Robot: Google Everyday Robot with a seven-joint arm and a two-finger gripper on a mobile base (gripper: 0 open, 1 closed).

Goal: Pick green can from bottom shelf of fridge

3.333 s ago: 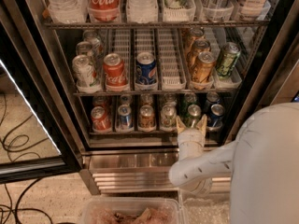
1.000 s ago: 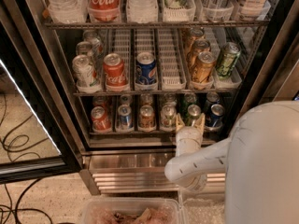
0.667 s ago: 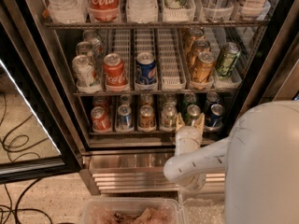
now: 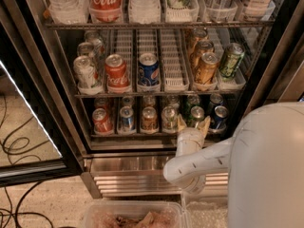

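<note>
The green can (image 4: pixel 196 116), a small bright aluminium drink can with a silver top, is seen standing upright at the front edge of the bottom shelf (image 4: pixel 135 135), a narrow metal rack with a low lip, toward its right end. This shelf is set inside the fridge (image 4: pixel 124 171), a tall black-framed glass-door cooler with a ribbed stainless-steel base. The white arm's two-finger gripper (image 4: pixel 193 123) is held at that front edge, and its tan fingers (image 4: pixel 181 123) are spread wide, one on each side of the green can; whether the can is touched cannot be told. A blue can (image 4: pixel 219 117) is found just beside it toward the right corner, and a silver-topped pale can (image 4: pixel 169 118) on its left.
</note>
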